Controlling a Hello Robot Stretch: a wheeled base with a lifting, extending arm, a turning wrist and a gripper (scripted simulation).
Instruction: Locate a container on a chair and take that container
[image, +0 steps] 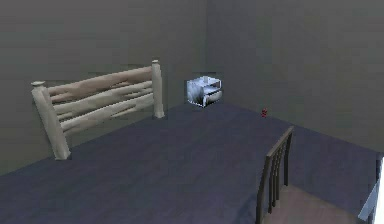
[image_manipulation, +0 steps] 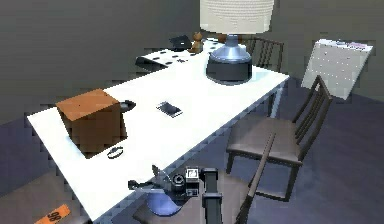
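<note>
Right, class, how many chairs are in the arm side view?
3. One chair right of the table, a second chair at the bottom beside the arm, a third chair behind the lamp. More may be hidden.

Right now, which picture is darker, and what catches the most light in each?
The forward view is the darker: dim walls and a dark floor, with the pale headboard and a small white boxy thing standing out. The arm side view is brighter: the white table and the lampshade catch the most light.
</note>
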